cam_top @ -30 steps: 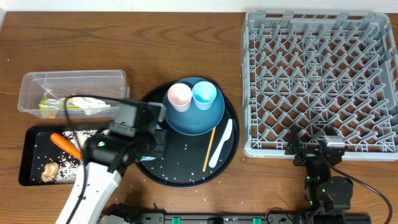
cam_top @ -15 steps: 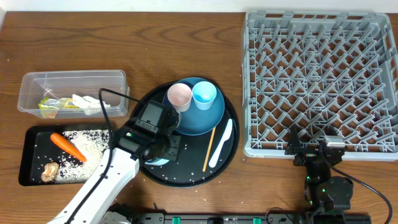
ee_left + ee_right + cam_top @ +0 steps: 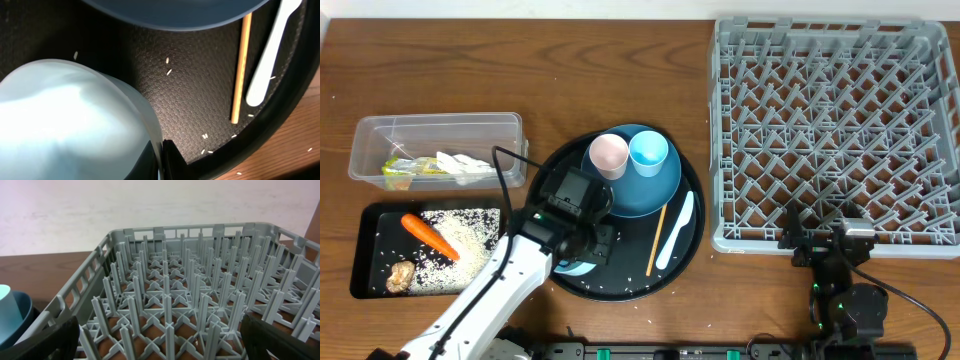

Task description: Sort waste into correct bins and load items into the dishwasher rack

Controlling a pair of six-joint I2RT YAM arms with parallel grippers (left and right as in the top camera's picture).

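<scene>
Carrot (image 3: pixel 427 235) and rice (image 3: pixel 472 236) lie in black tray (image 3: pixel 368 270).

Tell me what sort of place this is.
Most likely a robot test bench staged as a dish-clearing station, not a real kitchen: a grey dishwasher rack sits straight on a wooden table, a blue plate waits on a round black tray, and a wrapper lies in a clear tub.

A brown wooden table (image 3: pixel 620 70) with visible grain fills the overhead view under soft, even light, a thin pale strip (image 3: pixel 520 6) running along its far edge, while the right wrist view shows a mottled pinkish-white wall (image 3: pixel 150 205) rising behind it.
</scene>
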